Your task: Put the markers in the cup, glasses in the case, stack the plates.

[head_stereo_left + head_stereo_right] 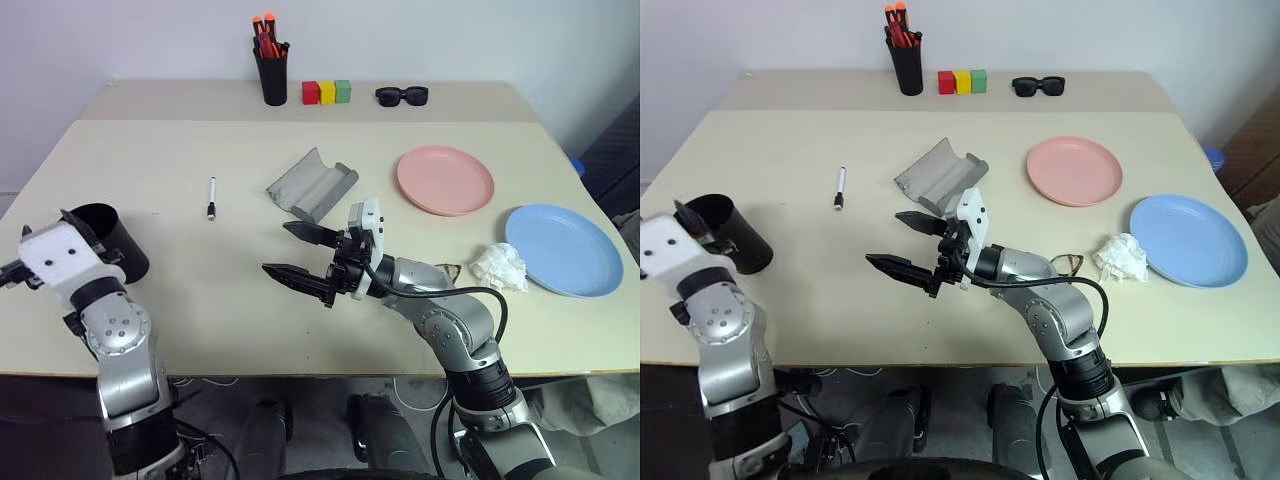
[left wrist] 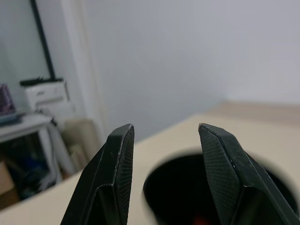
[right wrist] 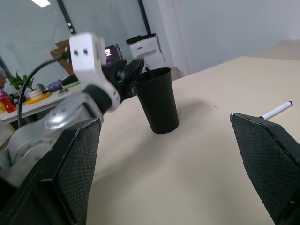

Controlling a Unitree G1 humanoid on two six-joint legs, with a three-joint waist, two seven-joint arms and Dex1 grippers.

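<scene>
Over the cup [image 1: 112, 240] at the desk's [image 1: 200, 300] nine o'clock edge, my left fingers [image 2: 117, 178] hang apart, empty, something red showing inside. Right fingers [image 1: 310, 235] wait wide at centre; the white marker [image 1: 211, 197] lies at eleven o'clock from them, not yet collected.

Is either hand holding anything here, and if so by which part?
Nothing is held. The left hand stands open above the cup, with empty air between its fingers. The right hand is wide open over bare table.
</scene>
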